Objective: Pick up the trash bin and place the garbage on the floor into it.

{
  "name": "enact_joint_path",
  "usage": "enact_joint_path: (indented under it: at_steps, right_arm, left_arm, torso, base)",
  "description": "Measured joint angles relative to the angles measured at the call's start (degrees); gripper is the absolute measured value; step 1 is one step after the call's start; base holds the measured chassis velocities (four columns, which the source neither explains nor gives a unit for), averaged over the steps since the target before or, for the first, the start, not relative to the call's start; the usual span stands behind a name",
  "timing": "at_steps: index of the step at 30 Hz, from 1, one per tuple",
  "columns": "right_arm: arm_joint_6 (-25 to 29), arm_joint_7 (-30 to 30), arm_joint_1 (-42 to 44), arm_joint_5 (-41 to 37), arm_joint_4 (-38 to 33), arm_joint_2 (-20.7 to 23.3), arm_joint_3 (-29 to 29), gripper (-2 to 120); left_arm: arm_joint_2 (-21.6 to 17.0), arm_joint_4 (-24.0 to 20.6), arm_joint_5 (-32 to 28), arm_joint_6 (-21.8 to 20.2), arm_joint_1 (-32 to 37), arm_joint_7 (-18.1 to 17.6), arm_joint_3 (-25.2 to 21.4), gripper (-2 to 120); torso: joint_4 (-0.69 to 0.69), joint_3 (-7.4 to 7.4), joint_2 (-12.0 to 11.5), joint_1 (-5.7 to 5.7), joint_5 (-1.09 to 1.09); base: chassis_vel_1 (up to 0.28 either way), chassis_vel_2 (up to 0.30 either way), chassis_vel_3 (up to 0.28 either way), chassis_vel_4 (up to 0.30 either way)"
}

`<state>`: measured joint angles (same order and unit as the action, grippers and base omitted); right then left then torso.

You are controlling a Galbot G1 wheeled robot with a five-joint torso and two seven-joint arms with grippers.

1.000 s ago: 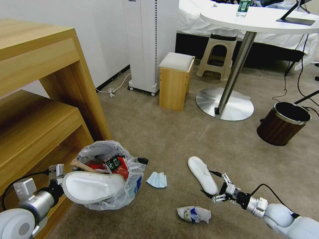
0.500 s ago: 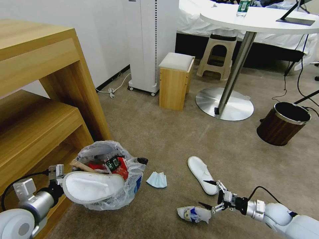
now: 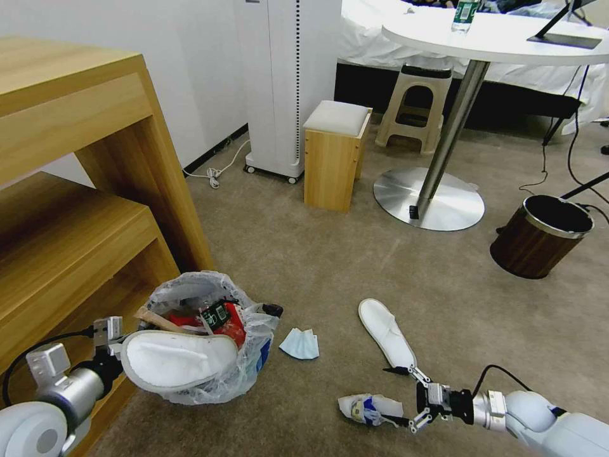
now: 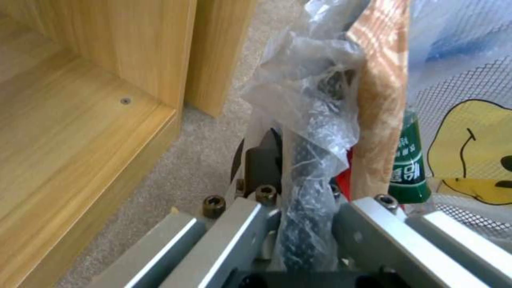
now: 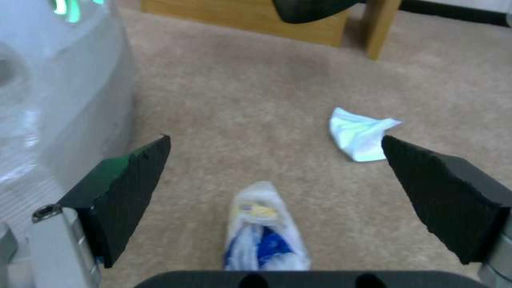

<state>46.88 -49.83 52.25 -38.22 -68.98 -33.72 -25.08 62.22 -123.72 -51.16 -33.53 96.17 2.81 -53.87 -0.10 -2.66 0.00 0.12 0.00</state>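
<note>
Beige floor [image 3: 304,254]: crumpled blue-white cup [image 3: 370,409], white plastic-lined trash bin [image 3: 209,343].

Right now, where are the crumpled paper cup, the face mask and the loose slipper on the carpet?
crumpled paper cup [image 3: 370,409], head view, middle of its crushed body.
face mask [image 3: 299,343], head view, centre of the folded mask.
loose slipper [image 3: 387,333], head view, middle of its sole.

A wooden shelf unit [image 3: 76,190] stands against the wall on the left. Further back are a tall white appliance [image 3: 288,82], a small wooden stool [image 3: 335,155], a beige plastic stool [image 3: 415,105] and a round white surface [image 3: 495,35]. A wood-brown metal-rimmed bin [image 3: 541,236] sits at the right.
</note>
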Motion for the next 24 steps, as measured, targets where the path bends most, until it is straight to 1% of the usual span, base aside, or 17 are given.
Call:
enact_joint_path:
  at_steps: [7,16,19,24]
  right_arm:
    - [0.00,-4.79,-0.93,-1.44,2.09,-0.71,-0.27,99]
    - [0.00,-4.94,-1.80,-1.86,4.22,-1.66,-1.11,100]
    - [-0.02,-4.01,-2.63,-2.21,6.55,-2.45,-2.08,100]
    - [-0.03,-4.38,-3.45,-2.35,9.41,-3.57,-2.58,99]
  left_arm:
    - [0.47,0.02,0.52,0.09,0.23,0.17,0.14,0]
    - [0.46,-0.23,0.47,0.09,0.13,0.15,0.09,0]
    - [0.59,-0.32,0.47,0.09,0.25,0.12,0.08,0]
    - [0.59,-0.31,0.46,0.09,0.23,0.12,-0.02,0]
  torso:
    - [0.01,0.00,0.00,0.00,-0.01]
    - [0.00,0.00,0.00,0.00,0.00]
    - [0.00,0.00,0.00,0.00,0.01]
    - [0.00,0.00,0.00,0.00,-0.01]
  base:
    - [0.000,0.000,0.000,0.000]
    - [0.000,0.000,0.000,0.000]
    - [0.000,0.000,0.000,0.000]
    - [0.000,0.000,0.000,0.000]
